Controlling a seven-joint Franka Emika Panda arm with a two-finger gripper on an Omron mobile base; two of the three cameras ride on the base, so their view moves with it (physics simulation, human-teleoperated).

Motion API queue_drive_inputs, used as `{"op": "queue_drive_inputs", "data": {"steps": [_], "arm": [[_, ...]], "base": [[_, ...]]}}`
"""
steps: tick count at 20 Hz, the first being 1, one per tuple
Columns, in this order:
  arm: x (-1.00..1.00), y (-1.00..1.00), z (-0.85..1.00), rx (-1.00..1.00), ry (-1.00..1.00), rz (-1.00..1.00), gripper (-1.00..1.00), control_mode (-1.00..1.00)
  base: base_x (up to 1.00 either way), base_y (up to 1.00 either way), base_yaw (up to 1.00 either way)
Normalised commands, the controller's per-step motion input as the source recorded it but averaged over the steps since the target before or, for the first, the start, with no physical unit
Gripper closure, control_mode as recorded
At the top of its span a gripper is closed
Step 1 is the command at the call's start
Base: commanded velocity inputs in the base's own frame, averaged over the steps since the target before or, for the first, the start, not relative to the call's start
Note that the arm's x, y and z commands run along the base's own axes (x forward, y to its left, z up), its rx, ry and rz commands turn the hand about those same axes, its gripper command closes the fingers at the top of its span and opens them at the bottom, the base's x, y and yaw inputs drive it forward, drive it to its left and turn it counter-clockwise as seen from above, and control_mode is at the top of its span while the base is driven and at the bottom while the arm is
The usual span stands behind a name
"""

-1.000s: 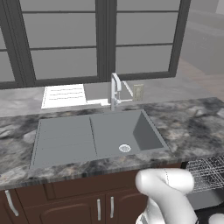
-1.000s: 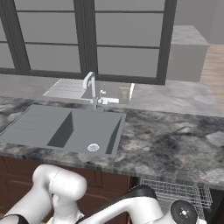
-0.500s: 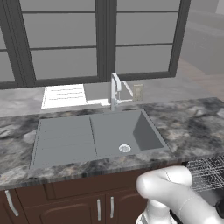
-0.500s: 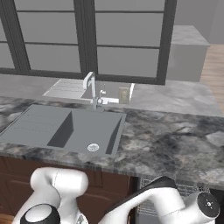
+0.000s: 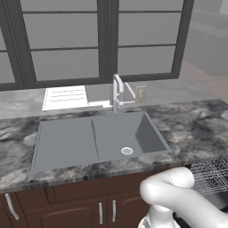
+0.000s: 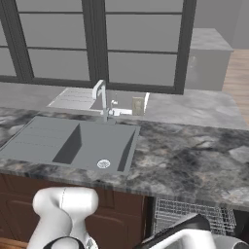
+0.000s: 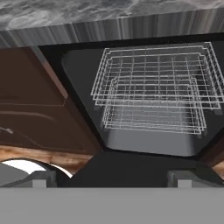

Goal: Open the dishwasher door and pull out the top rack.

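The dishwasher stands open under the counter. Its dark door (image 7: 141, 165) lies folded down, seen from above in the hand view. The top rack (image 7: 154, 72), a white wire basket, sticks out of the dark cavity, with a second wire rack (image 7: 153, 117) below it. The same top rack (image 5: 210, 176) shows past the counter edge at the right of the left base view, and the top rack (image 6: 188, 214) appears at the bottom of the right base view. My gripper (image 7: 113, 179) hangs open above the door, apart from the rack, with nothing between its fingertips (image 7: 43, 178).
A grey sink (image 5: 100, 137) with a ribbed drainboard and a faucet (image 5: 117, 92) is set into the marble counter (image 6: 194, 160). Brown cabinet doors (image 5: 80, 209) stand left of the dishwasher. A brown cabinet side (image 7: 39, 109) borders the opening.
The arm's forearm has swung to the right in both base views, and lower in the right one. The rack and door have not visibly moved.
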Motion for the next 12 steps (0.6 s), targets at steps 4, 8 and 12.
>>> {"op": "queue_drive_inputs", "data": {"steps": [4,8,12], "arm": [[0.48,0.02,-0.16,-0.01,-0.08,0.0,-1.0,-1.0],[0.77,0.0,0.0,0.0,0.0,0.0,-1.0,-1.0],[0.62,0.0,-0.38,-0.03,0.0,0.0,-1.0,-1.0]], "base": [[0.0,0.0,0.0],[0.0,0.0,0.0],[0.0,0.0,0.0]]}}
